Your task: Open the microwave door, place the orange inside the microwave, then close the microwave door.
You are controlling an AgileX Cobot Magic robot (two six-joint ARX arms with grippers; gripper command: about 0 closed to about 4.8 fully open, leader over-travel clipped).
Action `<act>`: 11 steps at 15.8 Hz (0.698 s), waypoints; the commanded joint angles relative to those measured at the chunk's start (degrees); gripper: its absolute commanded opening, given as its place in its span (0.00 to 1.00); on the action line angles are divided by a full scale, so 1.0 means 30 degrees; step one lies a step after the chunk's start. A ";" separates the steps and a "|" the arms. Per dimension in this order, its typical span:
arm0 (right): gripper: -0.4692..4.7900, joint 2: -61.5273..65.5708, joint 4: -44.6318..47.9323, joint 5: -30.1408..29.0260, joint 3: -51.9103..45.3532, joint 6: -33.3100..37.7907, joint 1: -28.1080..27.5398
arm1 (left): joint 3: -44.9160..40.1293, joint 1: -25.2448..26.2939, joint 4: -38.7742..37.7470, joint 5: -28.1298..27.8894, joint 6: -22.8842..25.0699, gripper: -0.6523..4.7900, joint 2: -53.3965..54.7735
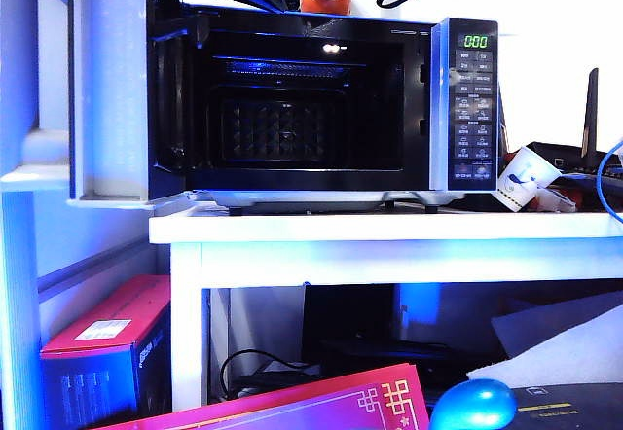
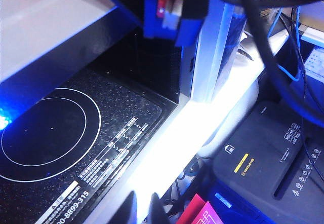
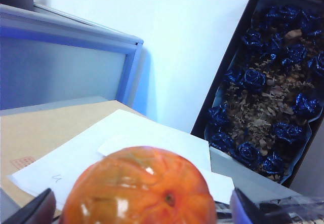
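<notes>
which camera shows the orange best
The right wrist view: the orange fills the foreground between the right gripper's open fingers. The exterior view shows only part of it atop the microwave; the left wrist view catches just an orange sliver at the edge.

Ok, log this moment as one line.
microwave door: open | orange: on microwave top, between open right pincer fingers | left pincer: idle

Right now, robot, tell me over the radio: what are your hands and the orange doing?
Right hand open around the orange atop the microwave. Left hand up above the microwave, holding nothing visible. Door open, cavity clear.
</notes>
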 commanded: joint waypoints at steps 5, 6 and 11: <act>1.00 0.1486 0.0058 0.0175 0.1530 -0.0073 0.0146 | -0.0080 0.0204 -0.0204 -0.0364 -0.0146 0.21 0.0066; 1.00 0.1698 -0.0007 0.0175 0.1814 -0.0066 0.0153 | -0.0080 0.0204 -0.0204 -0.0364 -0.0146 0.21 0.0073; 0.51 0.1807 -0.0364 0.0175 0.1865 -0.0073 0.0160 | -0.0080 0.0211 -0.0197 -0.0372 -0.0138 0.21 0.0080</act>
